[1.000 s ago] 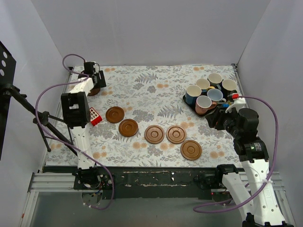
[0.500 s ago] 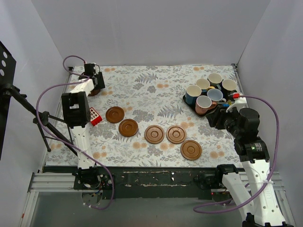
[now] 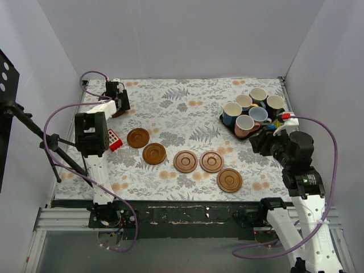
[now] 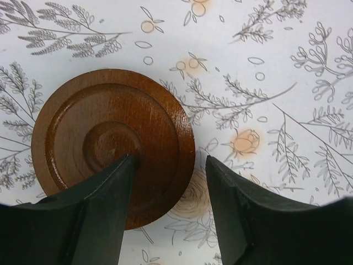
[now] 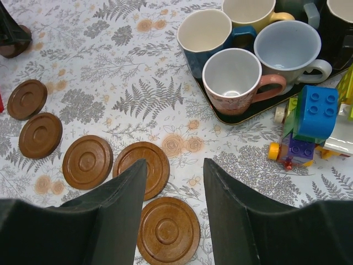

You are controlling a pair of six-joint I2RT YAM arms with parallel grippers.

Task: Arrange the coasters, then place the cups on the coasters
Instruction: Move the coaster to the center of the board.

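Note:
At the far left back, my left gripper [image 3: 118, 100] hangs open over one reddish-brown coaster [image 4: 113, 146] lying flat on the cloth. One finger is above the disc, the other above bare cloth, and the coaster's right rim lies between them untouched. Five more coasters run in a line: [image 3: 138, 137], [image 3: 154, 153], [image 3: 185, 161], [image 3: 211, 161], [image 3: 230, 180]. The cups stand packed on the dark tray [image 5: 231, 118]: dark blue [image 5: 204, 33], yellow [image 5: 248, 11], light blue [image 5: 287, 47], pink [image 5: 231, 77]. My right gripper [image 5: 175, 163] hovers open and empty near the tray.
Colourful toy blocks [image 5: 311, 118] lie just beside the tray on the right. A red block [image 3: 115, 139] sits by the left arm. White walls close in the table on three sides.
The left gripper's jaws have narrowed over the far coaster and the arm has shifted slightly to the right. The right arm has barely moved.

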